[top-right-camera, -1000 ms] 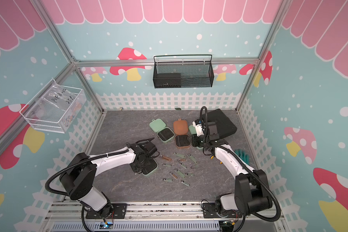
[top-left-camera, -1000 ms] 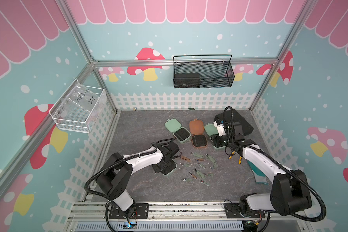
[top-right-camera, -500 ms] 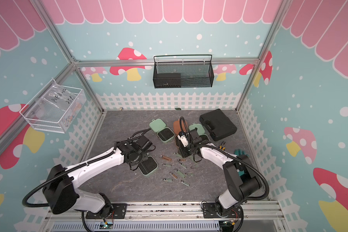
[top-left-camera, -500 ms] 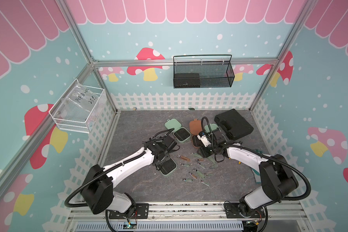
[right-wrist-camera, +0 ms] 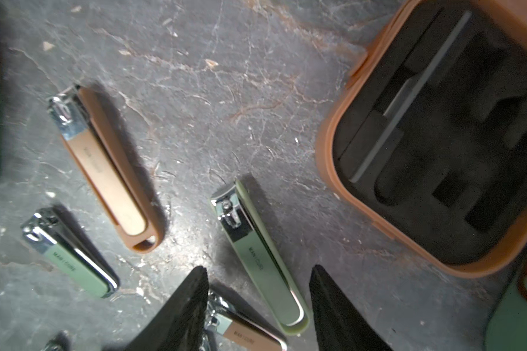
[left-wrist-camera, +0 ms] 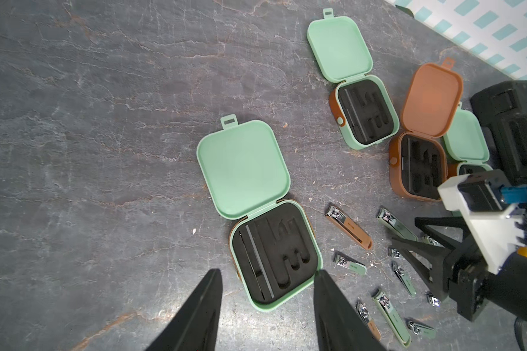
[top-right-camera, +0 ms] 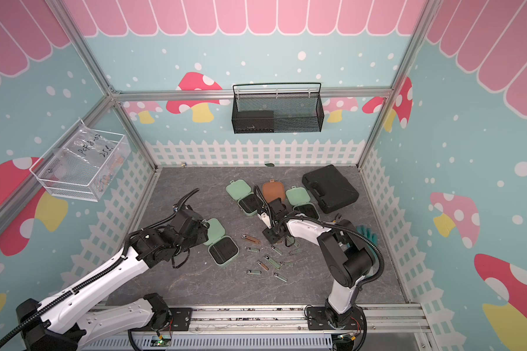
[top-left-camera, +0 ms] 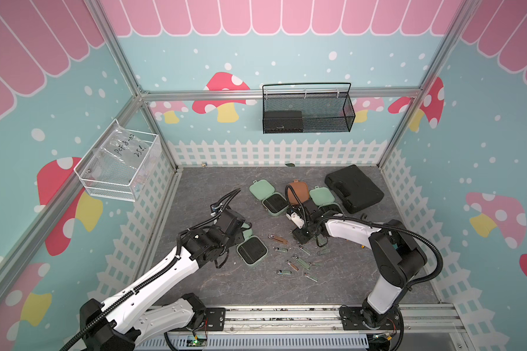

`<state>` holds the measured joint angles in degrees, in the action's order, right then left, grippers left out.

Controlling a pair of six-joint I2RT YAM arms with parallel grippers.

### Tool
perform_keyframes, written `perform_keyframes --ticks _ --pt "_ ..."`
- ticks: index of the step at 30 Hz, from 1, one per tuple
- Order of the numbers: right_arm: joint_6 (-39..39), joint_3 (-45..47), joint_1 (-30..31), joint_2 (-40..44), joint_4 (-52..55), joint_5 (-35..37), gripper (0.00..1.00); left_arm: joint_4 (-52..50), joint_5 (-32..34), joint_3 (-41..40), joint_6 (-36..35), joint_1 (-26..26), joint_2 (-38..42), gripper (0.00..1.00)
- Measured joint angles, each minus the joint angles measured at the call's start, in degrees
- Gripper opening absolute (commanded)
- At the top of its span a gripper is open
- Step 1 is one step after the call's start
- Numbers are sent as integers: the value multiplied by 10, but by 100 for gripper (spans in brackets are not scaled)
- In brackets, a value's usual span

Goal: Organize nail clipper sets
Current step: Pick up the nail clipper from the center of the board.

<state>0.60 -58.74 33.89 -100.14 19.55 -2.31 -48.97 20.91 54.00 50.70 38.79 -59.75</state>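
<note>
Right wrist view: my right hand hangs open and empty, straddling a green clipper mid-desk beside the brown case, aligned to pinch its sides; left hand hovers open, empty.

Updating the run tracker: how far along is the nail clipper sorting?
Done: all four cases lie open, no clippers seen inside. In hand: nothing gripped; right end effector open astride a green clipper beside the brown case, left end effector open at the nearest mint case. Left: slot the loose clippers, close the cases.
</note>
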Motion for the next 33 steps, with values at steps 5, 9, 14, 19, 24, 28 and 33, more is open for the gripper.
perform_keyframes --ticks 5,9,14,19,24,28,33 --pt "-12 -3 0 -12 0 8 55 7 -3 -1 -10 -5 2 52" --pt "-20 -11 0 -26 -1 7 52 10 -6 -1 -15 -6 2 52" --pt "-29 -20 0 -35 0 -3 43 13 -12 -1 -17 -9 2 52" --pt "-32 -24 0 -39 5 -16 37 13 -18 -1 -17 -9 1 52" --pt "-32 -29 0 -40 20 -28 31 17 -23 -1 -21 -9 -1 52" --pt "-31 -35 0 -42 35 -34 25 20 -23 -1 -23 -9 -1 51" --pt "-31 -52 0 -53 48 -34 12 22 -23 -1 -26 -9 -1 51"
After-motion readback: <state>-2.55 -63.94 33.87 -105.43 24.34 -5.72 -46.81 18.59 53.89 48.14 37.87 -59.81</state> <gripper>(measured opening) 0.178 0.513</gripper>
